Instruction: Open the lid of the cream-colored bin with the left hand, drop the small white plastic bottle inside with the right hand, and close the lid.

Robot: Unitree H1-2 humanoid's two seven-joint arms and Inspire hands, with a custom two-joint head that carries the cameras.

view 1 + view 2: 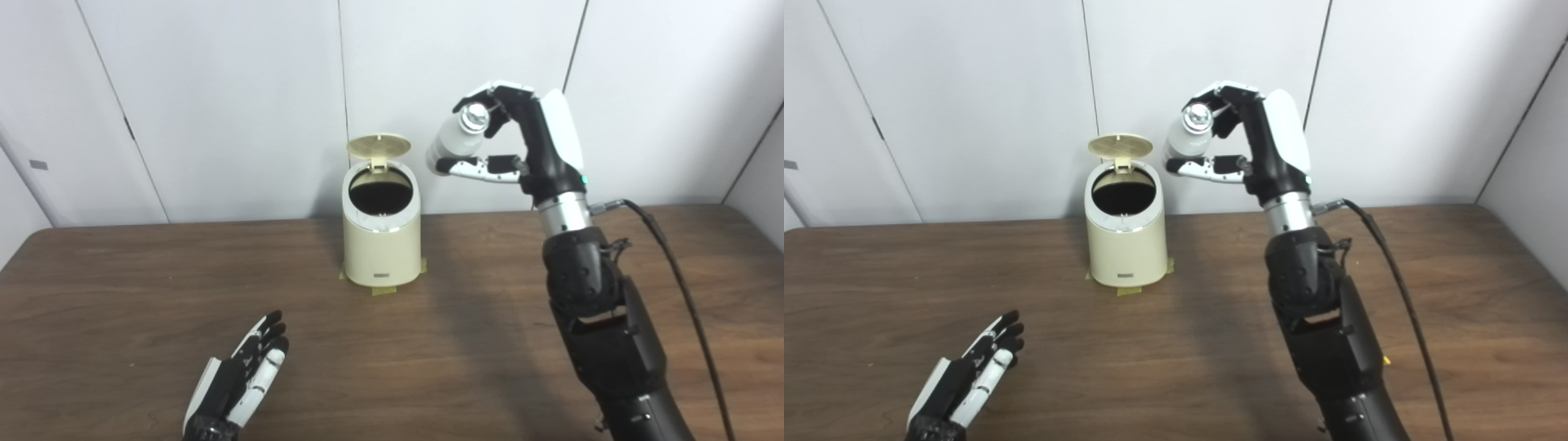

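nearest, my left robot hand [245, 373] lies low over the desk [122, 294], fingers straight and apart, gripping nothing. farther in and raised, my right robot hand [508, 141] is clamped on the small white bottle [456, 139], which is tilted, up in the air just right of the bin [381, 236] and above its rim. bin stands on tape patches [384, 290] near the wall; its lid [378, 146] is hinged upright, mouth dark and open.

table [122, 275] | bin [381, 245] (taped down) | left hand [242, 380] hovering
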